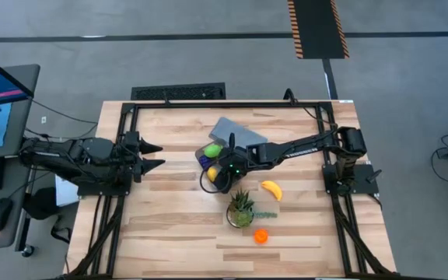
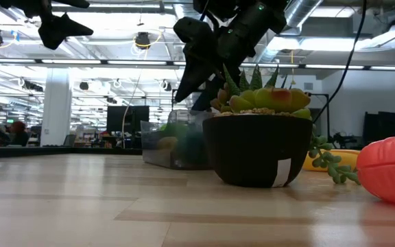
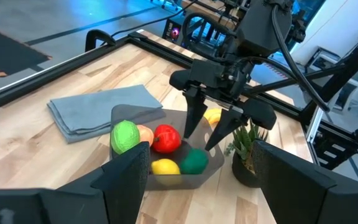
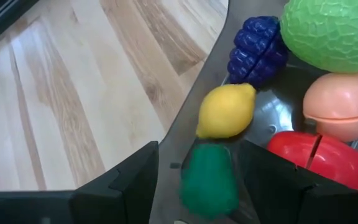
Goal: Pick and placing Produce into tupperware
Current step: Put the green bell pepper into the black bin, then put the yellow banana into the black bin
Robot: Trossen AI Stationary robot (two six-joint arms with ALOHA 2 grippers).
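Note:
The clear tub stands at the table's middle. It holds a light green fruit, purple grapes, a yellow lemon, a peach piece, a red tomato and a dark green piece. My right gripper hangs open just above the tub's near right end, fingers pointing down either side of the dark green piece, which lies on the tub floor. A yellow banana and an orange fruit lie on the table. My left gripper waits open at the table's left edge.
A spiky green potted plant stands just near of the tub, between it and the orange fruit. A flat grey-blue sheet lies against the tub's far side. Black frame rails run along the table's left, right and far edges.

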